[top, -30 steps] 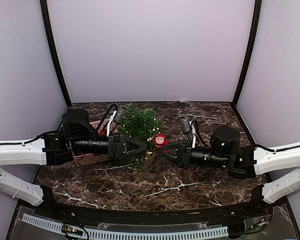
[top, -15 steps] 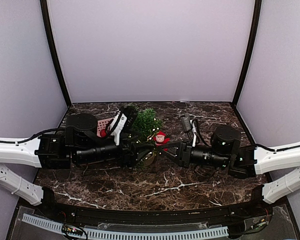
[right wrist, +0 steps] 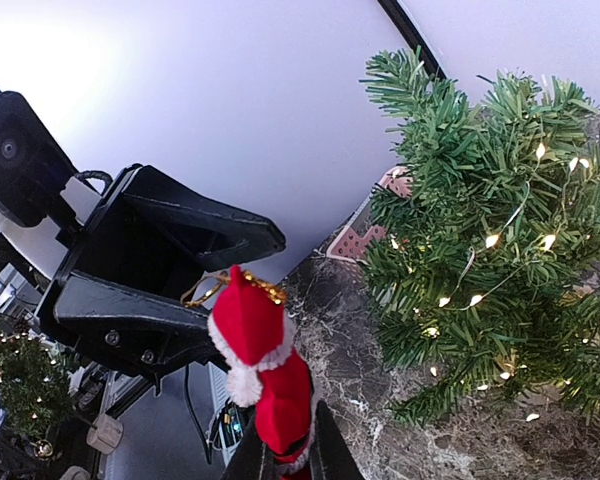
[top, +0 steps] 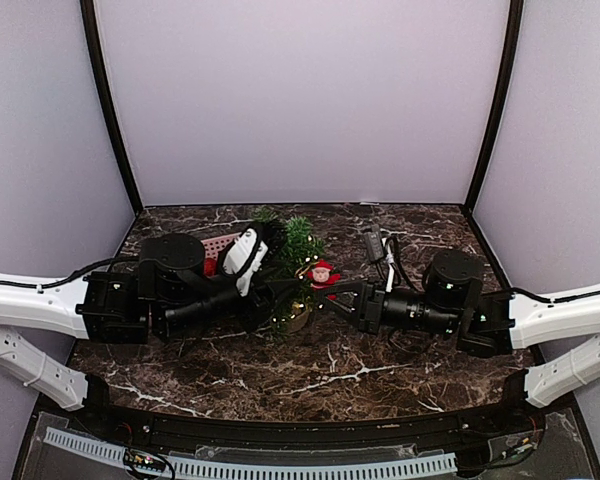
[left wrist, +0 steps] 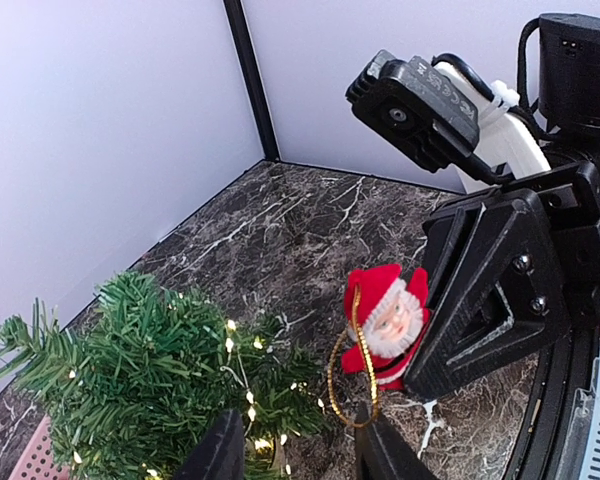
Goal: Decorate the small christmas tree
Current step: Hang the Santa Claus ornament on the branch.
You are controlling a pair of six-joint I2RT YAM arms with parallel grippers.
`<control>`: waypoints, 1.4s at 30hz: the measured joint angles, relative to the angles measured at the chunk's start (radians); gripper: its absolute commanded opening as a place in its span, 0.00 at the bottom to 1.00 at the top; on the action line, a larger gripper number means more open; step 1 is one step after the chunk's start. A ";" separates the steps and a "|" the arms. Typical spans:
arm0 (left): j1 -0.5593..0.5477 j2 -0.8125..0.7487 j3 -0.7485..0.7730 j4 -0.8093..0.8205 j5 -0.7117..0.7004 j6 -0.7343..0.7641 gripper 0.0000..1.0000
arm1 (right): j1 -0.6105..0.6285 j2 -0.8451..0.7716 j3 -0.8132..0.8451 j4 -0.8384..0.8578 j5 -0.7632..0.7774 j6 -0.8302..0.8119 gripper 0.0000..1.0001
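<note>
glossy marbled table (top: pixel 330 370), cloth santa (right wrist: pixel 280 395) (fuzzy trim)

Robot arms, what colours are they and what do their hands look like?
The left arm and right arm are white near the bases, then black with round joints. The left hand and right hand are black wedges with two fingers. Black cables loop along them.

Dark marble table (top: pixel 330 372) fills the floor of the scene, white veins running all over it. A pink perforated basket (top: pixel 215 243) sits at the back left, only a patch of it showing. Pale lavender walls (top: pixel 300 100) close in on three sides, with black posts (top: pixel 112 110) in the back corners. A white slotted strip (top: pixel 280 466) runs along the near edge.
</note>
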 measured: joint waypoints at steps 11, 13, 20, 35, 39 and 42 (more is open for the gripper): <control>-0.008 0.009 0.013 0.031 0.003 0.072 0.31 | 0.000 0.000 0.000 0.000 -0.005 0.001 0.10; -0.010 0.011 0.018 0.038 0.008 0.078 0.29 | 0.000 0.000 0.000 0.000 -0.005 0.001 0.10; -0.013 0.011 0.019 0.044 0.040 0.082 0.04 | 0.000 0.007 0.000 0.002 -0.008 0.004 0.09; 0.059 0.028 0.105 -0.122 0.250 -0.163 0.00 | 0.001 0.026 0.002 -0.068 -0.007 0.008 0.09; 0.129 0.032 0.088 -0.159 0.362 -0.280 0.00 | 0.001 0.026 0.002 -0.099 -0.006 0.008 0.09; 0.159 0.040 0.067 -0.160 0.434 -0.352 0.00 | 0.001 0.029 0.002 -0.124 -0.002 0.011 0.09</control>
